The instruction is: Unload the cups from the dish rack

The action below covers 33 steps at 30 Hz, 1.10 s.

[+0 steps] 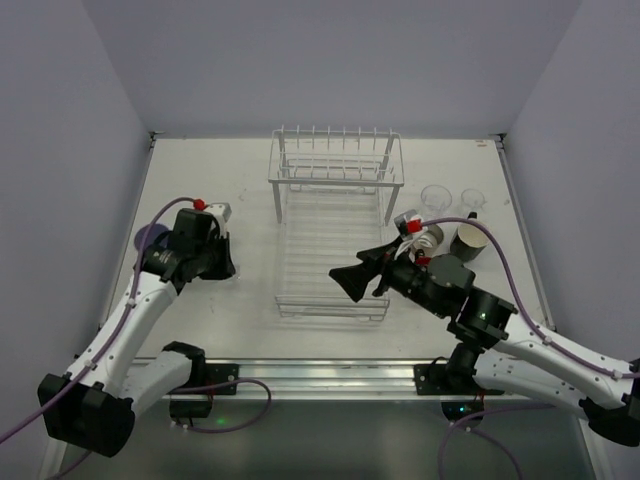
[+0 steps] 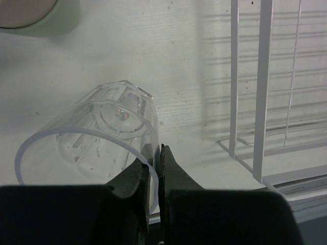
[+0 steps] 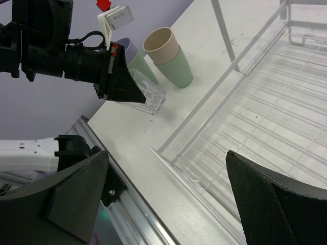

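Observation:
The white wire dish rack (image 1: 335, 230) stands mid-table and no cup shows in it. My left gripper (image 2: 156, 164) is shut on the rim of a clear cup (image 2: 102, 130), which lies tilted just left of the rack (image 2: 263, 92). In the right wrist view that clear cup (image 3: 152, 96) hangs from the left gripper (image 3: 134, 96), low over the table. My right gripper (image 1: 355, 285) is open and empty over the rack's front right corner (image 3: 265, 117).
A tan cup (image 3: 161, 45) nested in a green one (image 3: 180, 74) and a lavender cup (image 3: 125, 47) stand left of the rack. Two clear cups (image 1: 436, 196) and a dark cup (image 1: 468, 240) stand right of it. The metal rail (image 1: 320, 375) runs along the near edge.

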{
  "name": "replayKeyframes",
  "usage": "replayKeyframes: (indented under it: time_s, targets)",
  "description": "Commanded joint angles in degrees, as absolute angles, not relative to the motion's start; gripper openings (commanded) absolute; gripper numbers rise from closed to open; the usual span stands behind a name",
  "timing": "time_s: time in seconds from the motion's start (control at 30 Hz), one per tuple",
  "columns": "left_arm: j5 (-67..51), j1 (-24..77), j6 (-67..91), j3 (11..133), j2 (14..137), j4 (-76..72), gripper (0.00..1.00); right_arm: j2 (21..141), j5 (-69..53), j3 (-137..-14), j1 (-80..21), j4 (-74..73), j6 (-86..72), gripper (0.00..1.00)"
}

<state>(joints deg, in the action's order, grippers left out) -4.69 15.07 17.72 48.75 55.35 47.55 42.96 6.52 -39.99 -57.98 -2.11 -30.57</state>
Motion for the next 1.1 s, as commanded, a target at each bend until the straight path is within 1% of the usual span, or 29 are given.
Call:
replayKeyframes:
  time_s: [0.0, 0.07, 0.1, 0.2, 0.27, 0.47, 0.53, 0.57, 0.67, 0.7, 0.77, 0.8, 0.83, 0.87, 0.93, 0.97, 1.03, 1.07]
  targets:
    - [-3.87, 17.48, 16.43, 50.53, 58.35, 45.88, 0.00, 40.43, 11.42, -40.87, -57.74, -7.03, -26.46, 0.99]
    - [-2.03, 20.55, 17.31, 51.67, 61.59, 45.79, 0.00, 39.90, 11.69, -40.61, -57.74, -7.99, -26.28, 0.99]
    - [1.63, 23.18, 17.92, 52.29, 62.83, 46.05, 0.00, 39.73, 12.04, -40.61, -57.83, -8.35, -26.37, 0.99]
    - [6.67, 26.53, 18.46, 54.58, 68.54, 46.67, 0.00, 38.50, 12.83, -39.99, -57.74, -8.79, -26.37, 0.99]
    - [7.03, 26.72, 18.54, 55.11, 72.14, 46.76, 0.00, 37.53, 13.18, -39.47, -57.74, -9.40, -26.37, 0.99]
    - [10.19, 27.86, 19.42, 55.28, 77.51, 45.97, 0.01, 33.31, 15.38, -37.88, -57.74, -10.19, -25.75, 0.99]
    - [11.51, 28.82, 20.04, 55.28, 78.39, 45.88, 0.05, 32.79, 15.91, -37.71, -57.74, -10.55, -25.58, 0.99]
    - [11.86, 29.00, 20.47, 55.28, 79.09, 45.88, 0.12, 32.26, 16.17, -37.53, -57.74, -10.81, -25.58, 0.99]
    - [11.78, 29.53, 21.18, 54.93, 79.28, 45.35, 0.24, 31.38, 16.52, -37.09, -57.83, -10.90, -25.58, 0.99]
    - [12.04, 29.62, 21.36, 54.84, 79.19, 45.26, 0.29, 31.20, 16.52, -37.00, -57.75, -10.90, -25.49, 0.99]
    - [12.39, 29.62, 21.71, 54.84, 78.58, 45.26, 0.34, 30.85, 16.61, -37.00, -57.74, -11.25, -25.49, 0.99]
    - [12.57, 29.62, 21.80, 54.84, 78.31, 45.26, 0.39, 30.76, 16.61, -37.09, -57.74, -11.42, -25.58, 0.99]
    - [12.66, 29.62, 22.06, 54.76, 77.88, 45.35, 0.42, 30.59, 16.61, -37.26, -57.83, -11.60, -25.58, 0.99]
    - [12.74, 29.62, 22.15, 54.76, 76.83, 45.26, 0.49, 30.59, 16.61, -37.44, -57.75, -12.04, -25.66, 0.99]
    - [13.01, 29.62, 22.67, 55.02, 75.33, 45.35, 0.58, 30.24, 16.44, -37.96, -57.74, -12.30, -25.75, 0.99]
    - [13.44, 29.62, 22.76, 55.19, 73.41, 45.35, 0.69, 30.06, 16.44, -38.14, -57.83, -12.74, -25.84, 0.99]
    - [13.97, 29.62, 22.94, 55.98, 70.94, 45.26, 0.77, 29.45, 16.52, -38.76, -57.74, -13.09, -25.93, 0.99]
    - [13.97, 29.71, 22.59, 57.03, 67.80, 44.65, 0.83, 29.18, 16.61, -39.02, -57.74, -13.36, -25.93, 0.99]
